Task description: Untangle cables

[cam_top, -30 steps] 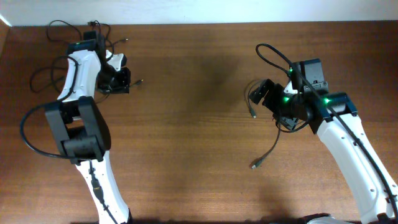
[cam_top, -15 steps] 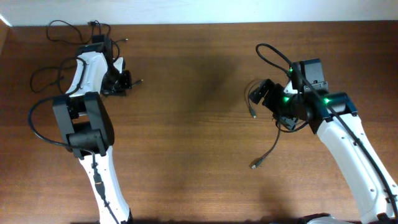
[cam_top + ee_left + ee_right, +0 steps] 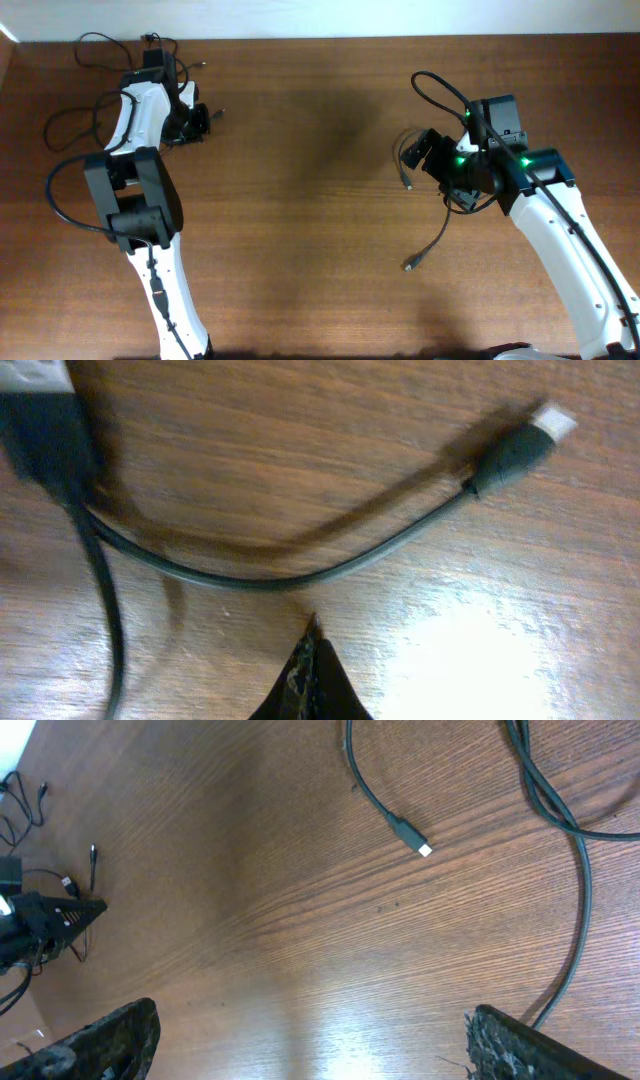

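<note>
Thin black cables [image 3: 62, 124] lie in loose loops at the table's far left corner, around my left arm. My left gripper [image 3: 197, 122] is shut, with nothing seen between its fingers [image 3: 312, 645]. Just beyond the fingertips a cable [image 3: 300, 572] curves across the wood and ends in a silver-tipped plug [image 3: 520, 445]. A second cable [image 3: 100, 590] runs down the left side. My right gripper [image 3: 420, 158] is wide open and empty [image 3: 320, 1050]. One cable [image 3: 440, 232] snakes below it, with plug ends [image 3: 409, 265]. A plug [image 3: 410, 835] lies ahead of the open fingers.
Thicker black arm cables loop at the left arm's base [image 3: 50, 215] and above the right wrist [image 3: 440, 90]. The table's far edge [image 3: 320, 38] meets a white wall. The left arm shows far off in the right wrist view [image 3: 45, 920].
My left gripper has shifted a little toward the far edge, and the plug beside it moved the same way. The right arm and its cable have not moved.
</note>
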Tool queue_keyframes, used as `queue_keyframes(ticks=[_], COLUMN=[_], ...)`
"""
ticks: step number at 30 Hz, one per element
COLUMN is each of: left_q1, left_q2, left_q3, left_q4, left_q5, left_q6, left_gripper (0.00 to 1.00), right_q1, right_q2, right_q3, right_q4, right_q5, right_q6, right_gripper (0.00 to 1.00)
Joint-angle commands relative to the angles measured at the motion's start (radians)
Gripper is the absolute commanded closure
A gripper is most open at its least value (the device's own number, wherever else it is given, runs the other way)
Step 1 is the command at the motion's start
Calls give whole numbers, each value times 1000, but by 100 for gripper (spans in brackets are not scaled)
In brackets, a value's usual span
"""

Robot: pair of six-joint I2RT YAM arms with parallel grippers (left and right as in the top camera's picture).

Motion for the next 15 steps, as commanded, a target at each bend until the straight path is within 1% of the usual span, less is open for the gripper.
queue_keyframes(ticks=[1,2,3,4,5,7,8,9,10,11,14,15], left_q1=[-1,-1,-1,-1,-1,-1,-7,-19,-35,-66,-202,-239], left_q2=[-62,-105,-157,-187,-222,-254,-256,-254,-254,-254,-244,-236], left_q3=[67,76,79,81,81,81,80,79,72,71,54,54], left_q4=[-37,-39,-35,-31,-34,-45,-47,-50,-53,-63,-66,-66], left_q5=[53,61,62,74,167,420,591,681,705,689,507,473], left_q6=[-3,-4,-4,-4,-3,-3,-2,5,16,30,31,31], left_gripper=[100,100,89,61,1,1,1,1,1,1,1,1], right_q1=[0,0,0,0,0,0,0,0,0,0,-11,-29], right_q2=[10,10,10,10,10,10,10,10,10,10,10,8], right_q3=[8,8,8,8,8,8,8,8,8,8,8,8], right_q4=[0,0,1,1,2,8,7,4,2,-8,-37,-50], right_q5=[-5,-5,-5,-5,-2,-2,3,19,44,79,103,103], right_q6=[-14,-14,-14,-14,-14,-14,-14,-14,-14,-14,-15,-15], right_gripper=[2,2,1,1,1,1,1,2,1,2,1,1])
